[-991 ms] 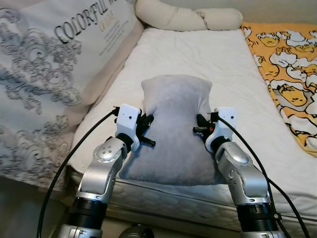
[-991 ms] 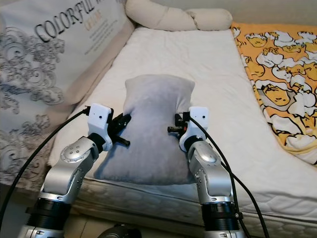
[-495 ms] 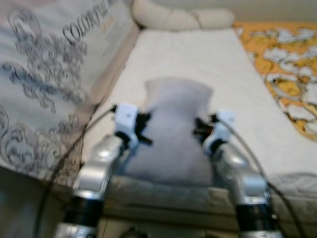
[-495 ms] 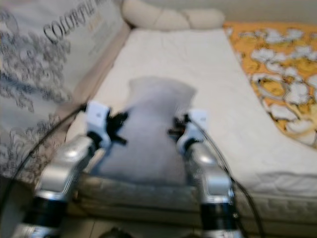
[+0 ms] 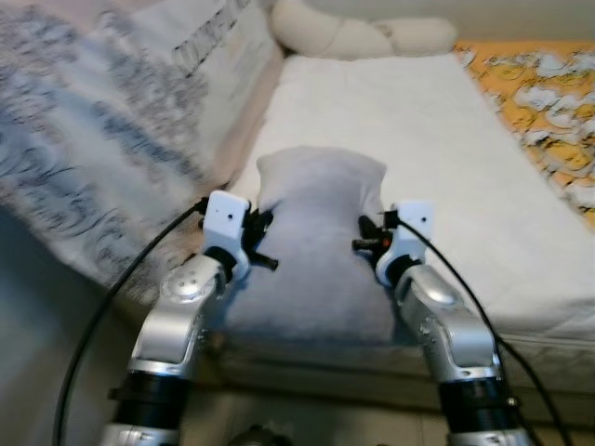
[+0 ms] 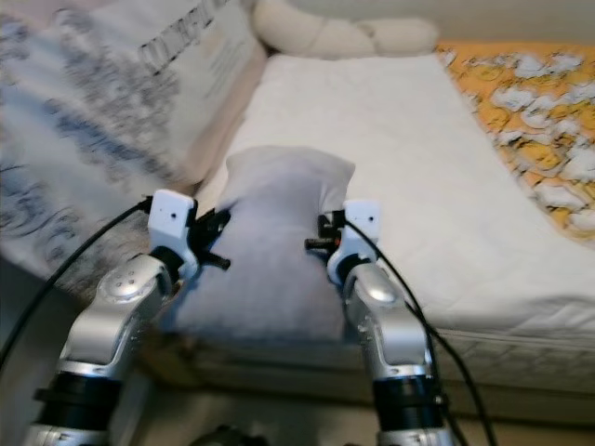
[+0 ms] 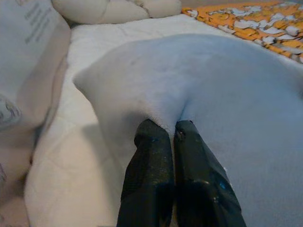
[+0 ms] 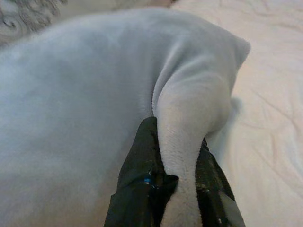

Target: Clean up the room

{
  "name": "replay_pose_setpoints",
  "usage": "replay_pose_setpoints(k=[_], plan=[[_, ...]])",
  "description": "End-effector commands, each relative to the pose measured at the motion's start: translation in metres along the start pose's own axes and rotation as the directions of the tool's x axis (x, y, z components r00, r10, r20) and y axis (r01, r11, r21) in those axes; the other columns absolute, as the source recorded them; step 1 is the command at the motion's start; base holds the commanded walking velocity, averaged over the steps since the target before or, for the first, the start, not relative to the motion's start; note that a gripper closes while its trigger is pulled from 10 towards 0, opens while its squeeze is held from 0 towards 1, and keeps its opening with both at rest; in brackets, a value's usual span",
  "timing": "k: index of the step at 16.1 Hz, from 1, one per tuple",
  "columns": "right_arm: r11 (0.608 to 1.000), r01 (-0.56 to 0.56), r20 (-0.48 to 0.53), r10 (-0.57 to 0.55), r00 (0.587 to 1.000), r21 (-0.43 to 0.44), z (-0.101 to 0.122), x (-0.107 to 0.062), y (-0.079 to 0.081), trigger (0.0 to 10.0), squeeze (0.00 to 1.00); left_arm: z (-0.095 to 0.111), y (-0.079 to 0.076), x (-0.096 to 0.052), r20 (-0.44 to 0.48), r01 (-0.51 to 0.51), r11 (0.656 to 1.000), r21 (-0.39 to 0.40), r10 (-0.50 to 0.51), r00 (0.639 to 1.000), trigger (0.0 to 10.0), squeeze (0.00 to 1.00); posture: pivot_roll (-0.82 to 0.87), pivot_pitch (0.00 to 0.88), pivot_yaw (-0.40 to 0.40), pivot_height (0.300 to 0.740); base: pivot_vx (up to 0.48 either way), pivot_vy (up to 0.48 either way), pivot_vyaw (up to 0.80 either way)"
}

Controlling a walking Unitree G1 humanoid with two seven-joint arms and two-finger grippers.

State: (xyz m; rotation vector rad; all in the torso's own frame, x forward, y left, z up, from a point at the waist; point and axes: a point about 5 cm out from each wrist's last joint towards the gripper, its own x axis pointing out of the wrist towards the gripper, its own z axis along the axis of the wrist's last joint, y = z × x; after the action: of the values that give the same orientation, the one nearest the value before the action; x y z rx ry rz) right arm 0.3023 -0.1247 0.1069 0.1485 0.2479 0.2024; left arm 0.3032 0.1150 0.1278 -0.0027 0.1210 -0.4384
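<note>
A grey plush pillow (image 5: 321, 251) lies on the white mattress (image 5: 446, 149), its near end at the bed's front edge. My left gripper (image 5: 264, 243) is shut on a pinch of the pillow's left side; in the left wrist view its fingers (image 7: 151, 142) close together on the fabric. Across from it, my right gripper (image 5: 365, 238) grips the pillow's right side, and the right wrist view shows a fold of the pillow (image 8: 182, 118) squeezed between the two fingers (image 8: 142, 156).
A big cushion with grey scroll print (image 5: 112, 139) leans along the bed's left side. A cream bolster (image 5: 358, 37) lies at the far end. A yellow patterned blanket (image 5: 548, 102) covers the right part. The bed's front edge (image 5: 521, 353) is just below the pillow.
The whole picture has shifted and blurred, so the camera moved. Both grippers keep their hold on the pillow's sides throughout.
</note>
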Motion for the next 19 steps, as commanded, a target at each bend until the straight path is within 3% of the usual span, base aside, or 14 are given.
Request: replay_pose_setpoints(k=[1,7,19], plan=[[1.0,0.0,0.037,0.0,0.999,0.006,0.009,0.0001,-0.0005,10.0,0.0,0.0119,0.0043,-0.0022,0.055,-0.02,1.0,0.024,0.019,0.998,10.0,0.0,0.03,0.0,0.059,0.74,0.0,0.0,0.0],[0.999,-0.03,0.041,0.029,0.999,0.018,0.0084,-0.0002,0.0025,10.0,0.0,0.0137,0.0065,-0.0014,0.062,-0.03,0.998,0.054,0.027,0.998,10.0,0.0,0.03,0.0,0.061,0.74,0.0,0.0,0.0],[0.999,-0.037,0.036,0.036,0.999,0.007,0.0061,0.0002,0.0041,10.0,0.0,0.0119,0.0059,0.0014,0.059,-0.017,0.999,0.051,0.014,0.998,10.0,0.0,0.02,0.0,0.063,0.74,0.281,0.0,0.0]])
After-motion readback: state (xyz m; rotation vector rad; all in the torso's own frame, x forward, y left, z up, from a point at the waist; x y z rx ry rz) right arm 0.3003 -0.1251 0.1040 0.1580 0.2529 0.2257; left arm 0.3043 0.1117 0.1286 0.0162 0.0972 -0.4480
